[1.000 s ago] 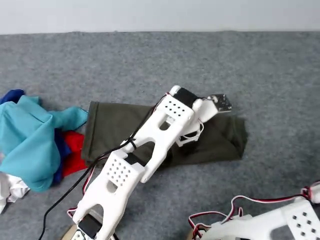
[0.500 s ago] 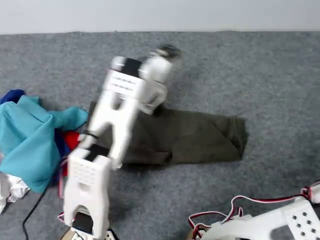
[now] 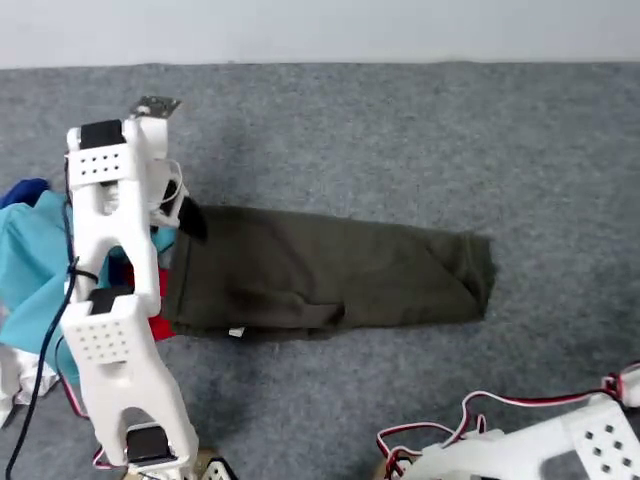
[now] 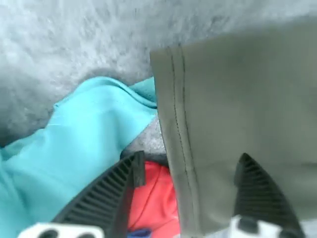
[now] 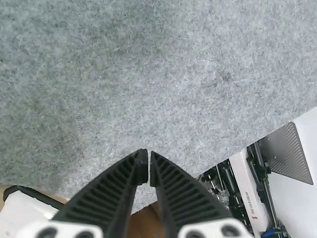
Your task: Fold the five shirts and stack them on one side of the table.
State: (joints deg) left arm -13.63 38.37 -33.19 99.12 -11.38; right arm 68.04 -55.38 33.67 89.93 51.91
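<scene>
Across the grey worktop [image 3: 400,130], seen from above, an olive shirt [image 3: 330,280] lies half-folded in a long strip; a pile of unfolded shirts [image 3: 50,290] touches its end. Left wrist view: left gripper [image 4: 192,158], fingers open, straddles the shirt's hem. Right wrist view: right gripper [image 5: 148,154], fingers closed and empty, above bare worktop. Nothing looks stacked yet; most folding remains.

The table [image 3: 400,130] is seen covered in grey, felt-like fabric across most of the high view. A pale, plain wall [image 3: 320,30] is shown along the top edge. Past the fabric's edge, a wooden strip [image 5: 144,220] and a dark perforated panel [image 5: 290,153] are seen in the right wrist view.
</scene>
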